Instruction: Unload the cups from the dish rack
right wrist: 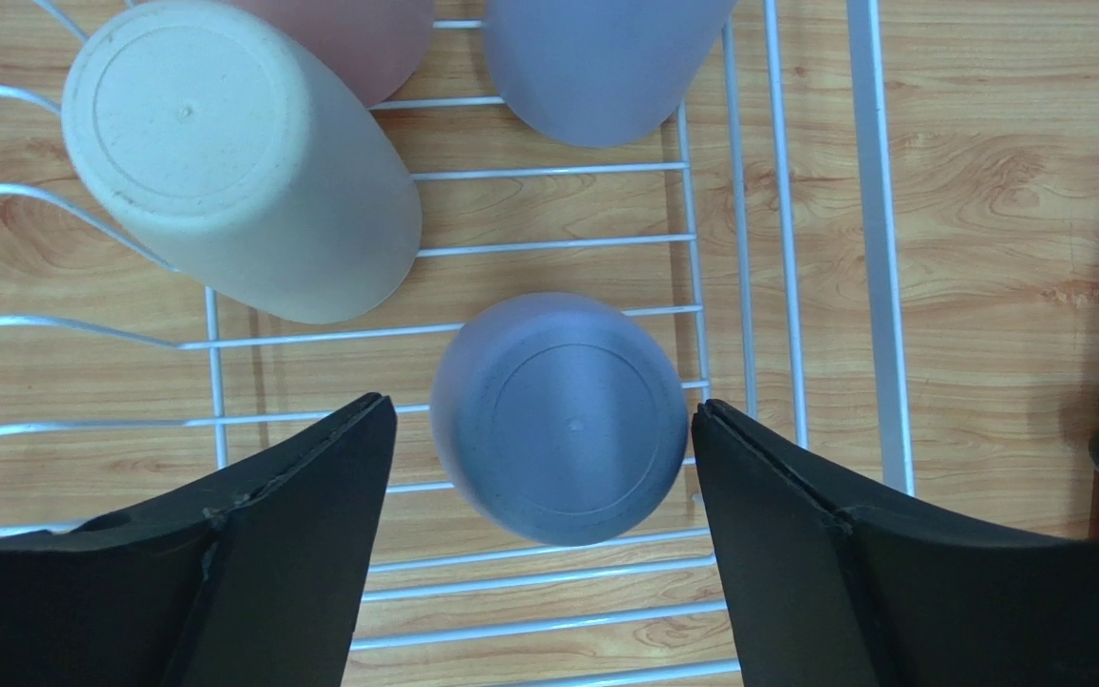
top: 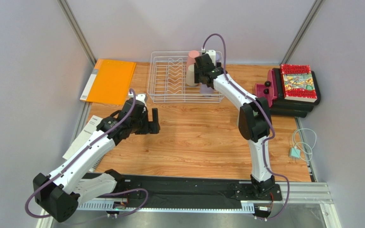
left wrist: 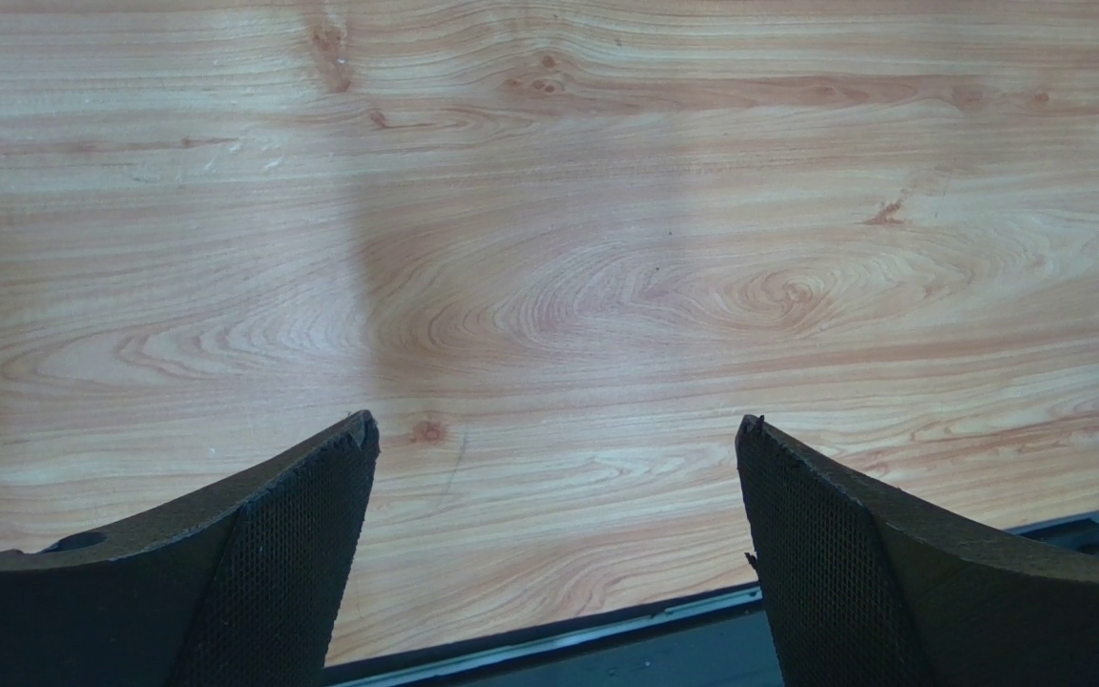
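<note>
desk [top: 194, 142]: light wood-grain top, knots and swirls | walls [top: 27, 71]: plain pale grey panels on three sides | corner posts [top: 77, 31]: slanted metal | near edge: black mounting rail [top: 194, 187] | light: even, soft shadows on the wood

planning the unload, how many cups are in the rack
4 in the dish rack: lavender cup between the right jaws, second lavender cup beyond it, beige cup and pink cup to their left. Others may be hidden.

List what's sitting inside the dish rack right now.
The dish rack holds a beige cup, a pink cup, a near lavender cup and a far lavender cup. The right gripper over them hides the rest of that end.
</note>
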You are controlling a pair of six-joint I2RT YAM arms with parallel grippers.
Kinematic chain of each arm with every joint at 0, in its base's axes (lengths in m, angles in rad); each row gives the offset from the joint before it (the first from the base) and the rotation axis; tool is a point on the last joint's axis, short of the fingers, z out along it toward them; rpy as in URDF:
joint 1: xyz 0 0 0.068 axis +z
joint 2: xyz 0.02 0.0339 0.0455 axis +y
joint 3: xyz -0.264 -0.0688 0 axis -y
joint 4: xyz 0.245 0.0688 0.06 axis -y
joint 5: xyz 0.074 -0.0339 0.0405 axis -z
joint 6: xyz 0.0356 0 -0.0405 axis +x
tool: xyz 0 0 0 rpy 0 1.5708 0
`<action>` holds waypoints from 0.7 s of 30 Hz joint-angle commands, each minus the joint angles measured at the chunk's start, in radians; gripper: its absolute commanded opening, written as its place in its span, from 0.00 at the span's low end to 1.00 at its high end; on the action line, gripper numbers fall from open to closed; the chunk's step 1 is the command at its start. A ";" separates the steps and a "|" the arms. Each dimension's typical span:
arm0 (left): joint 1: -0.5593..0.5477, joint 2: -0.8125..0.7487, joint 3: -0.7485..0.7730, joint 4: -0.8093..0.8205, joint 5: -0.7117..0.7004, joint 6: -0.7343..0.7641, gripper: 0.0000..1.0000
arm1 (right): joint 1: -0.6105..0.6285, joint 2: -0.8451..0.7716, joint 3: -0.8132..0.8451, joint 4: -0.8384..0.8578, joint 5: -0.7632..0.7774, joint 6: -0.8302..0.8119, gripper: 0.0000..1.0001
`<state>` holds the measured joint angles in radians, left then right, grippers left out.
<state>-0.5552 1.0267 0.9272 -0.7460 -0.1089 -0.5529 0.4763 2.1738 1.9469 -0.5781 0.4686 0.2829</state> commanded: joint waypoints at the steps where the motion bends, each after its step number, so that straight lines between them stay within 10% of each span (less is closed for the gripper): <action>1: -0.003 0.013 -0.004 0.036 0.015 -0.007 1.00 | -0.019 0.000 0.012 0.055 -0.005 0.007 0.78; 15: -0.003 0.029 -0.005 0.051 0.031 -0.021 1.00 | -0.031 -0.008 -0.045 0.072 -0.058 0.030 0.54; 21: -0.003 0.033 -0.010 0.053 0.035 -0.021 0.99 | -0.031 -0.023 -0.074 0.078 -0.059 0.044 0.00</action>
<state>-0.5552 1.0580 0.9272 -0.7136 -0.0864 -0.5629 0.4454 2.1693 1.9087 -0.4946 0.4435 0.2909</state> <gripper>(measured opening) 0.993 0.595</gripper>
